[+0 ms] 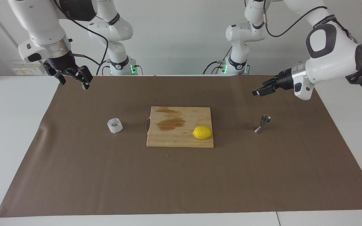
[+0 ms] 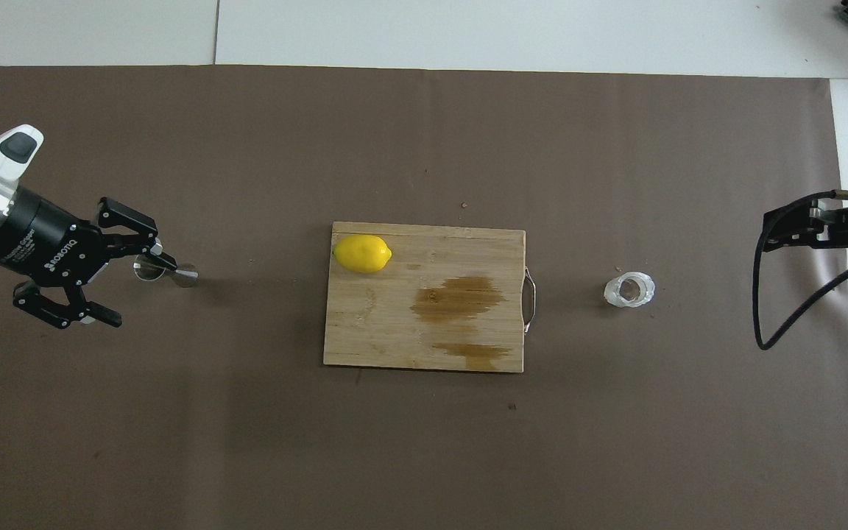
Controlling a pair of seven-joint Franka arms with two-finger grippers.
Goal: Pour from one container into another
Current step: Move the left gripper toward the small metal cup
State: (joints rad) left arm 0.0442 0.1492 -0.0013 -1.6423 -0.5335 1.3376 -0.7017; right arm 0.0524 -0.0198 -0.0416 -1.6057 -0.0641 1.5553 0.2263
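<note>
left gripper [image 2: 128, 282], fingers spread, partly hides the shiny steel hourglass jigger [image 1: 263, 123] from above; translucent whitish squat cup [image 1: 114, 125] toward the brown mat's [image 1: 181, 182] right-arm end; right gripper [image 1: 73, 78] open, cut off overhead.

Facing camera high across the table, overhead steeply above, perhaps closer; shared brown mat [image 1: 181, 175].

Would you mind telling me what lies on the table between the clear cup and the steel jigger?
The wooden cutting board with a lemon on it lies between the cup and the jigger; both views show it.
</note>
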